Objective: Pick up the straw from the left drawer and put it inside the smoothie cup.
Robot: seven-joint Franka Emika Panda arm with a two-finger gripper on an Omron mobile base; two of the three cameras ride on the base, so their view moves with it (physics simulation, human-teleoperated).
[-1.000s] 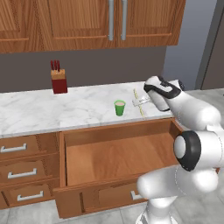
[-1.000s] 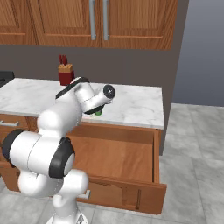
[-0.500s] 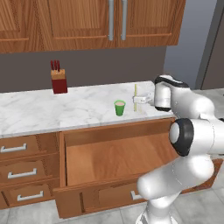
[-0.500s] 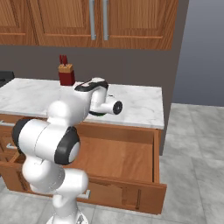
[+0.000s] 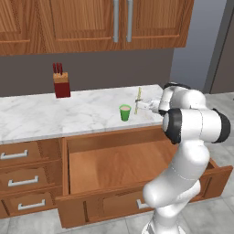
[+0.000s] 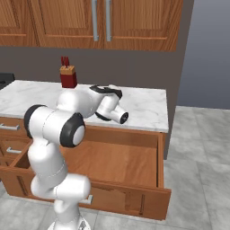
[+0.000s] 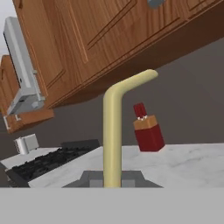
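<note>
In the left base view the small green smoothie cup (image 5: 125, 112) stands on the marble counter (image 5: 87, 112) behind the open left drawer (image 5: 119, 164). Just right of the cup, my gripper (image 5: 140, 105) is shut on the pale yellow-green straw (image 5: 138, 98), which stands nearly upright above the counter and apart from the cup. In the hand view the straw (image 7: 112, 135) rises from between my fingertips (image 7: 89, 178) and bends over at its top. The drawer (image 6: 121, 157) has a bare wood bottom. My arm hides the cup in the right base view.
A red knife block (image 5: 61, 85) stands at the back left of the counter, also seen as the knife block (image 7: 148, 131) in the hand view. Narrow stacked drawers (image 5: 20, 180) lie left of the open drawer. Upper cabinets (image 5: 114, 23) hang overhead. A dark stovetop (image 7: 48, 159) lies beyond the counter.
The wrist has rolled and the forearm has swung round. The straw went from tilted to nearly upright and shifted slightly left toward the cup. The cup has not moved.
</note>
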